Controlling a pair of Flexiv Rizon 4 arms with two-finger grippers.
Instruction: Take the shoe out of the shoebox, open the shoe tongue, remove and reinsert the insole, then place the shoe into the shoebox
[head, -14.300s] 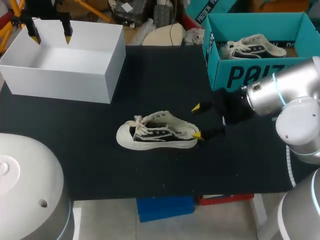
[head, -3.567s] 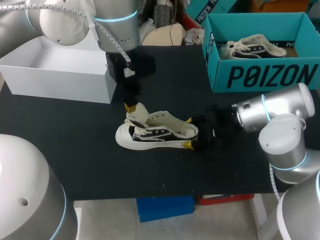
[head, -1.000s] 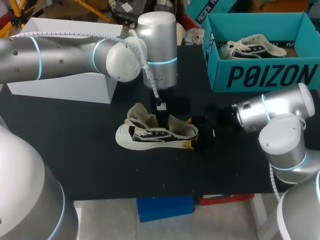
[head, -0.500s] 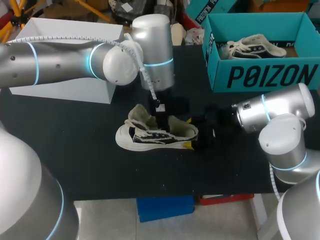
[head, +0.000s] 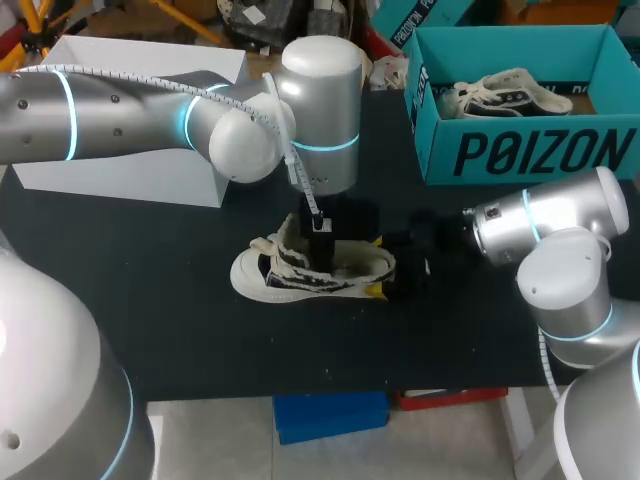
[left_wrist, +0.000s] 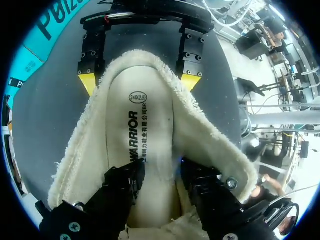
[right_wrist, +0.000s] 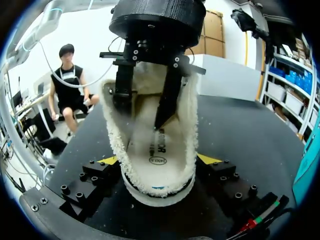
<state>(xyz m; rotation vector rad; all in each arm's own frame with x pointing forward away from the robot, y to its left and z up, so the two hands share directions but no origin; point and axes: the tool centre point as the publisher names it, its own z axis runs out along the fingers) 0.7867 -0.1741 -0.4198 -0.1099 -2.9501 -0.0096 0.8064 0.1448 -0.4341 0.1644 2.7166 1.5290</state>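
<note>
A black and cream shoe (head: 300, 272) lies on its sole on the black table, toe to the left. My left gripper (head: 320, 248) reaches down into its mouth. In the left wrist view its fingers (left_wrist: 125, 180) stand apart over the cream insole (left_wrist: 132, 135), holding nothing, so that gripper (left_wrist: 160, 170) is open. My right gripper (head: 374, 265) is shut on the shoe's heel, a yellow tip (left_wrist: 88, 83) at each side. In the right wrist view the heel (right_wrist: 157, 187) sits between the pads (right_wrist: 210, 159), with the left gripper (right_wrist: 140, 117) inside the fleece collar.
A teal shoebox (head: 520, 150) with a second shoe (head: 510, 95) in it stands at the back right. A white open box (head: 130, 170) stands at the back left. The table's front strip is bare black mat.
My left gripper's fingers have closed partway, and the arm moved a long way right and down into the shoe. The tongue, bent forward before, has come back up toward the gripper. The right arm moved down and its gripper closed on the heel.
</note>
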